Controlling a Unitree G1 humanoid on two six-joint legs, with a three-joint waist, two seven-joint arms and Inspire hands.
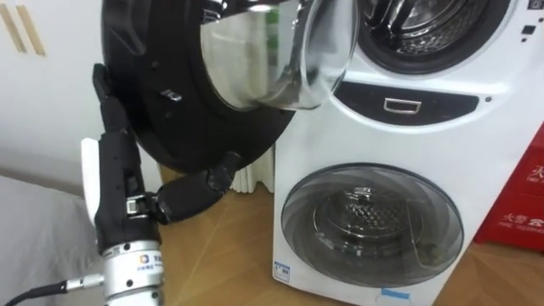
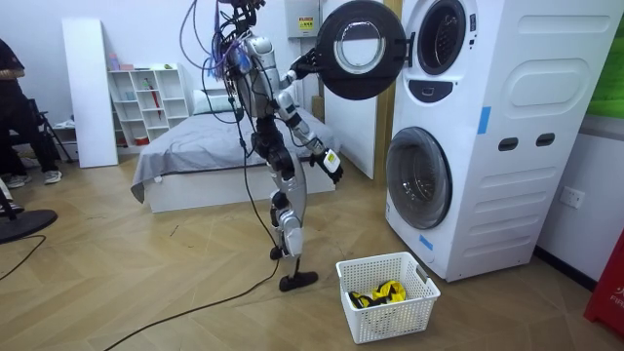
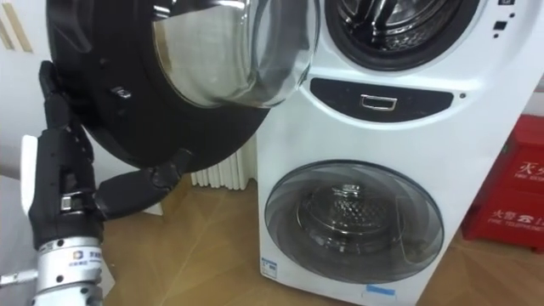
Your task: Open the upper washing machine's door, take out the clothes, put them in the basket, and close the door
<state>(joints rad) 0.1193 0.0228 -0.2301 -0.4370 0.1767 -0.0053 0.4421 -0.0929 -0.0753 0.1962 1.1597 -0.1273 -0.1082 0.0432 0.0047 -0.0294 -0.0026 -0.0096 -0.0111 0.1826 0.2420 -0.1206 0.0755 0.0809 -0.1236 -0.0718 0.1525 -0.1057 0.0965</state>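
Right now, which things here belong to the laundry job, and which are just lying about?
Job: open upper door, left hand on its edge; upper drum; basket holding clothes; right hand, hanging low.
Lying about: lower door, shut; bed; shelf; red box; person at room view's left edge.

upper door (image 1: 200,127): top cut off by the eye views' upper edge; glass bowl blurred by reflections
upper drum (image 1: 425,32): upper part cut off by the same edge; inside dark, contents not to be told
lower drum (image 1: 367,217): dim behind the tinted lower door (image 1: 302,225); load cannot be told
red box (image 1: 525,191): cut off by the right edge
right hand (image 2: 332,168): low beside the hip in the room view, too small to read
yellow-and-black heap (image 2: 378,293): in the basket (image 2: 390,320), too small to tell what kind
person (image 2: 14,97): cut off by the room view's left edge
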